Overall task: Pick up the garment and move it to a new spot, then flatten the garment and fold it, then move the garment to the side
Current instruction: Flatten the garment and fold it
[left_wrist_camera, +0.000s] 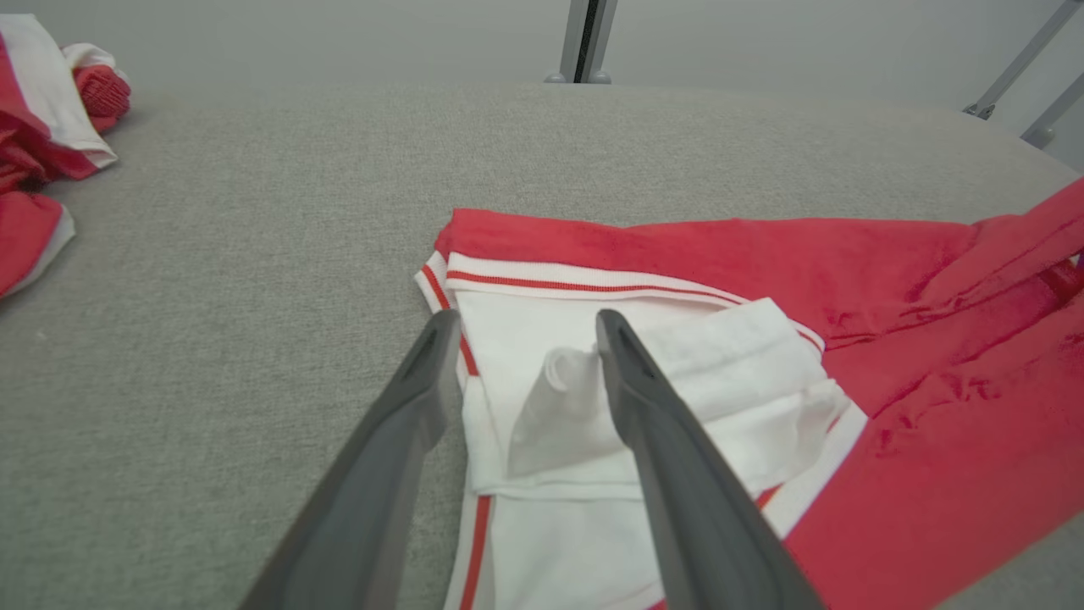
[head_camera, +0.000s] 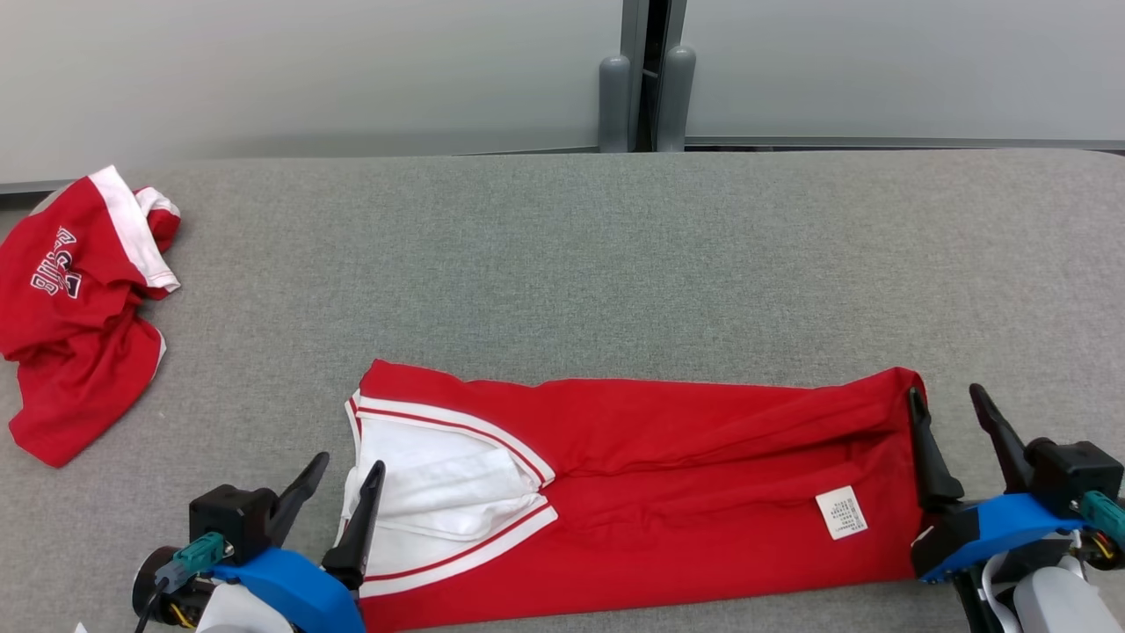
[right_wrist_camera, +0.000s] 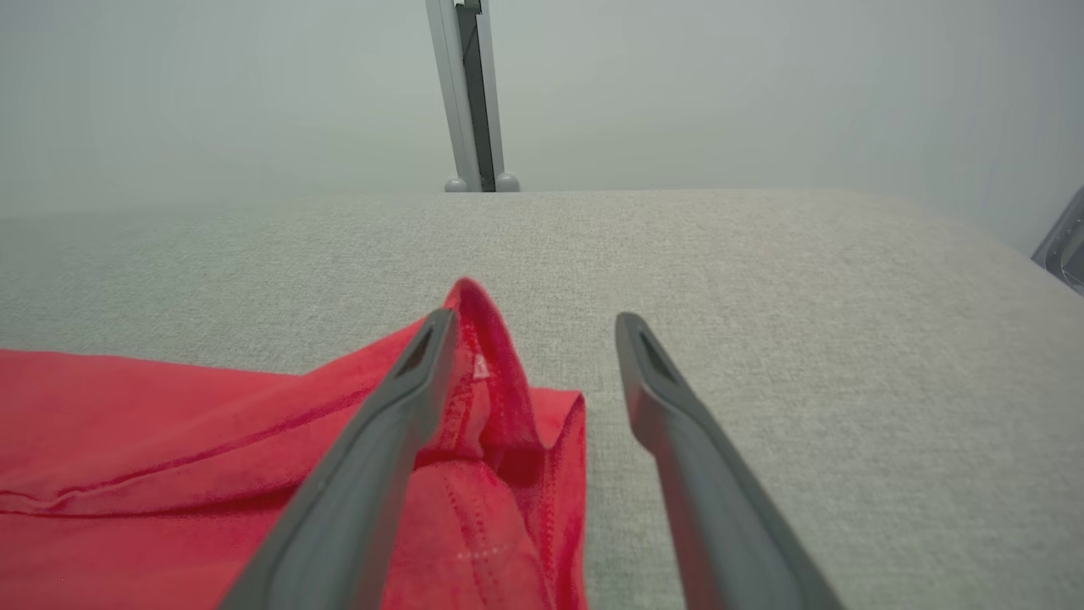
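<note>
The folded red garment (head_camera: 668, 492) lies flat on the grey table (head_camera: 615, 264), with the left gripper (head_camera: 350, 463) spread wide at its 9 o'clock end and the right gripper (head_camera: 945, 391) spread wide at 3 o'clock.

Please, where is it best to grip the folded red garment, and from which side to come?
Its right end, coming from the robot's right with the right gripper. The garment lies as a long flat band, but there the edge stands up in a small ridge between the open fingers, so a pinch should probably catch it.
</note>
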### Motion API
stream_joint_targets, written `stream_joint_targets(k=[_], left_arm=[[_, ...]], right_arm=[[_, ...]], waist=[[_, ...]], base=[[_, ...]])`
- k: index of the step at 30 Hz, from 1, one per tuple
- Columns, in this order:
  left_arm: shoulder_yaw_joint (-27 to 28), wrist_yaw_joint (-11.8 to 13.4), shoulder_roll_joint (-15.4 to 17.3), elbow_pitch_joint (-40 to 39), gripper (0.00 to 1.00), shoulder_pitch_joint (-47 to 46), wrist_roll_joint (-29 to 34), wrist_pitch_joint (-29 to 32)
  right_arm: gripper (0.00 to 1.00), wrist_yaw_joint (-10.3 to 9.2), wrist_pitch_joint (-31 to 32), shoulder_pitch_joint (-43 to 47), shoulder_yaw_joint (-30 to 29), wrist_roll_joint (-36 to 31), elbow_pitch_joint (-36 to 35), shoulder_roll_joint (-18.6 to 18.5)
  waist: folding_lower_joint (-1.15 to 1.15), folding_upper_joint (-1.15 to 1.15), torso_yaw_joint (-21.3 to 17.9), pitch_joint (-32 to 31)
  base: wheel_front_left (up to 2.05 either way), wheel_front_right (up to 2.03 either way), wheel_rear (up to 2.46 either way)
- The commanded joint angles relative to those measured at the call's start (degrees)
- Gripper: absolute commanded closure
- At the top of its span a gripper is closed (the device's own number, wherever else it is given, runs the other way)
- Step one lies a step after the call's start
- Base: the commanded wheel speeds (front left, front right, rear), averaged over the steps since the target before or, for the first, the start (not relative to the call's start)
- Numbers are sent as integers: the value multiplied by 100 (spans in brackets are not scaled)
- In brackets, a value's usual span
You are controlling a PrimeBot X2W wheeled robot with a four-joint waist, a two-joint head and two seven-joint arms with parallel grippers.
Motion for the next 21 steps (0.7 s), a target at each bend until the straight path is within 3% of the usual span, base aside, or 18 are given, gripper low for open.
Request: stream_joint_targets(k=[1,6,13,21], left_arm=[[85,48,-25,0,0,121,36,-43],[741,154,-206,-150,0,313,513,-40],[2052,143,-713,-516,0,778,1670,-43],[3559,-143,-1593,-1046,0,1231,3032,-43]], right_arm=[[0,-2,-8,139,-46,-28,-114,24],[0,-2,-8,346,-193,-145,-663,58],[0,-2,-7,332,-238,-268,-1369,121],[0,-2,110,-16,-197,-422,-775,138]], waist=[[1,0,-10,-14],[1,0,-32,-35],[1,0,-64,-37],[1,0,-28,8]], base=[[0,0,0],[0,0,0],[0,0,0],[0,0,0]])
